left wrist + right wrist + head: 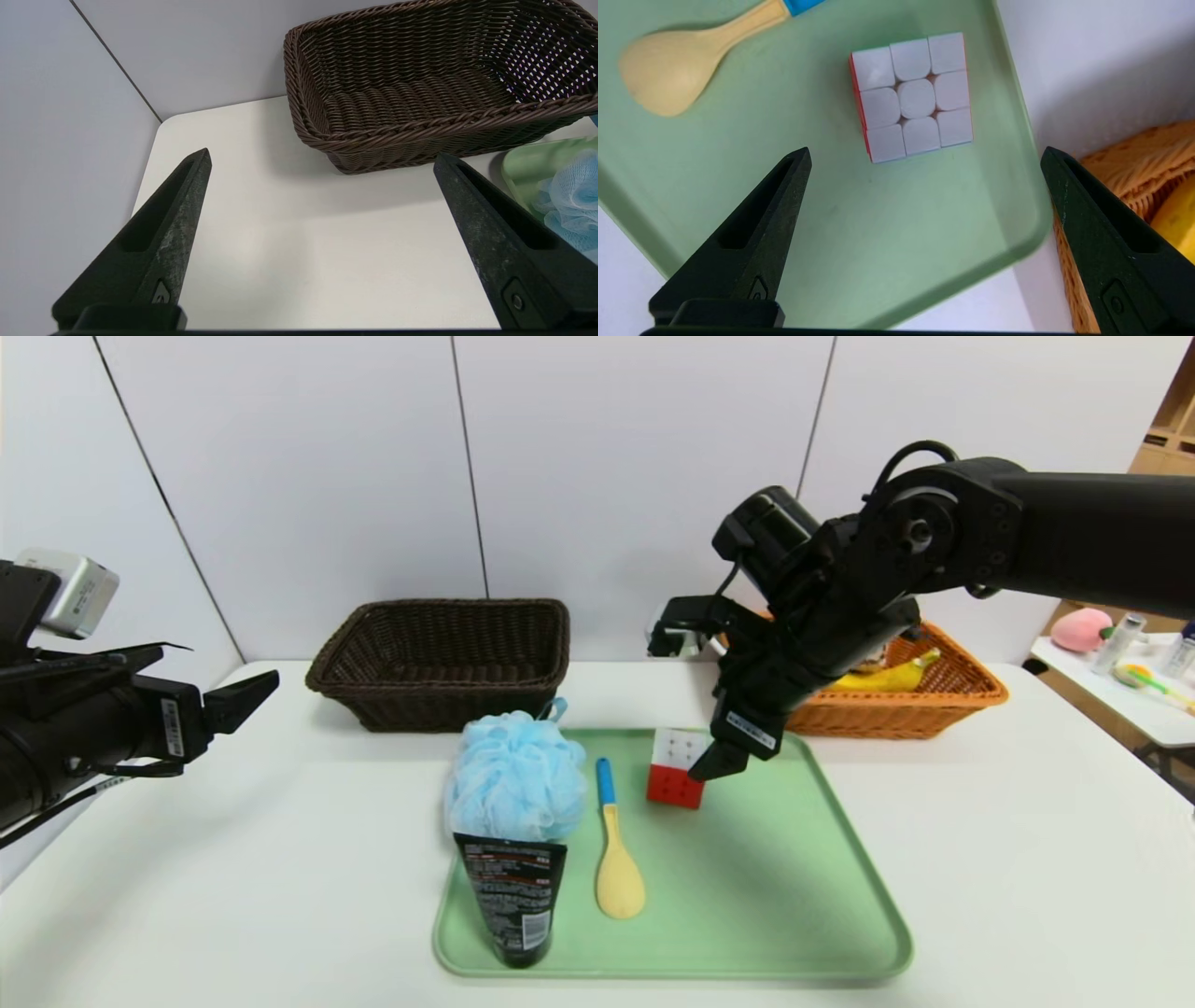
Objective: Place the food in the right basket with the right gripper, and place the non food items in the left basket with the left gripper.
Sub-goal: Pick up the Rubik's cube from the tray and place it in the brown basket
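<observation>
My right gripper (691,705) hangs open and empty above the far right corner of the green tray (794,896), just right of the red-white-blue puzzle cube (677,779). In the right wrist view the cube (913,95) lies ahead of the gripper (925,151). The yellow spoon with blue handle (616,859), the light-blue bath pouf (513,779) and the black squeeze tube (512,896) are on the tray. The banana (887,677) lies in the orange-tan right basket (934,709). The cake slice is hidden. My left gripper (224,667) is open and empty at the far left, facing the empty dark brown left basket (420,93).
Both baskets stand at the back of the white table (1027,859), against the wall. A side table (1120,700) with a pink toy and bottles stands at the far right. The right arm's elbow and cable loop rise over the orange basket.
</observation>
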Robot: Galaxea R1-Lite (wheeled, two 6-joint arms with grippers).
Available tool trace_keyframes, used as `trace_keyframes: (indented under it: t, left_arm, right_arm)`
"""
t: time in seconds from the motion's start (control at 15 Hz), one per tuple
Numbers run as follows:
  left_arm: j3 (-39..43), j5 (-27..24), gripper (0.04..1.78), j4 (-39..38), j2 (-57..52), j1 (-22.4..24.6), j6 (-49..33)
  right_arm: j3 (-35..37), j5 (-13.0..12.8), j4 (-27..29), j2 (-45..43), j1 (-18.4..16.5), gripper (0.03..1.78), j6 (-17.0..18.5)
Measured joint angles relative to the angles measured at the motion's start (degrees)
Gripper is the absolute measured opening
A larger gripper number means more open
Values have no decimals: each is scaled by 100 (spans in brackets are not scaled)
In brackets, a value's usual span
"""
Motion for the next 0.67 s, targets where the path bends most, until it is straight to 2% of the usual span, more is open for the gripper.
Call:
trace_keyframes:
  t: [0.47, 0.67]
  left_arm:
    - [104, 9, 169, 0, -16, 0, -9]
    - [112, 11, 169, 0, 4, 0, -27]
  right_arm:
    - [0, 30, -393, 391, 0, 170, 28]
    - [0, 27, -736, 577, -5, 170, 55]
